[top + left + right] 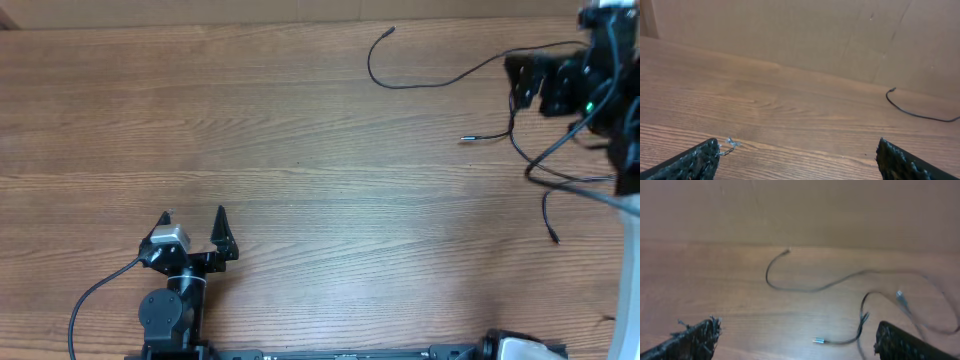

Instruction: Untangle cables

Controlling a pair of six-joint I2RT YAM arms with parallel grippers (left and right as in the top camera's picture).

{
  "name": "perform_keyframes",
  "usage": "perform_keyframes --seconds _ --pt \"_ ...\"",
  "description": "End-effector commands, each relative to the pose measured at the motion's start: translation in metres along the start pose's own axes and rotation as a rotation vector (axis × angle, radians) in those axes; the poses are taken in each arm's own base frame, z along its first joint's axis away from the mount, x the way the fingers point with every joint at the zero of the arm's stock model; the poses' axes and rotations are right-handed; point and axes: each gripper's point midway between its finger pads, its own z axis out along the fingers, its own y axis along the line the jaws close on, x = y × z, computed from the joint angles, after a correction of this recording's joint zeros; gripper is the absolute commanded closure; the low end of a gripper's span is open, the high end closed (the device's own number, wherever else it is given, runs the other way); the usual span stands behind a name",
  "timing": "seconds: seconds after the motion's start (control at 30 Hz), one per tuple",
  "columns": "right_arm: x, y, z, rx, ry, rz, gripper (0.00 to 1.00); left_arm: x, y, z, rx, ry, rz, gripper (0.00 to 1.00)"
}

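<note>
Several thin black cables lie loose at the far right of the table. One long cable (pixel 400 85) curls from a black tip at the back and also shows in the right wrist view (pixel 790 287) and the left wrist view (pixel 905 111). A second cable ends in a silver plug (pixel 466 138) (pixel 819 340). More strands (pixel 545 175) loop under the right arm, and one end (pixel 553 236) trails toward the front. My right gripper (pixel 515 82) (pixel 799 326) is open and empty above the silver-plug cable. My left gripper (pixel 193 216) (pixel 798 145) is open and empty, far from the cables.
The wooden table (pixel 300 150) ends at a brown wall at the back (pixel 790 30). The left arm's base and its thick black cable (pixel 85 305) are at the front left. A white object (pixel 525 348) shows at the front right edge.
</note>
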Motion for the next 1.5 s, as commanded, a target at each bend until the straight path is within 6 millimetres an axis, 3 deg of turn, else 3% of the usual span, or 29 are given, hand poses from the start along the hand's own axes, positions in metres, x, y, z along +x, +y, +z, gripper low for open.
perform_keyframes --seconds 0.0,0.23,0.87,1.1,1.47 --pt "0.019 0.005 0.001 -0.02 -0.077 0.08 0.0 -0.001 -0.001 -0.001 0.01 -0.007 0.011 0.0" --pt "0.044 0.009 -0.003 -0.032 -0.338 0.12 0.0 -0.001 -0.001 -0.001 0.01 -0.007 0.012 0.0" --pt "0.144 -0.006 -0.059 0.065 -0.79 0.102 0.0 -0.001 -0.001 -0.001 0.01 -0.007 0.011 0.0" --pt "0.17 -0.006 -0.058 0.086 -0.835 0.091 0.0 -0.001 -0.001 -0.001 0.01 -0.007 0.011 0.0" --pt "0.2 -0.012 -0.044 0.121 -0.727 0.153 0.0 -0.001 -0.001 -0.001 0.01 -0.007 0.011 0.0"
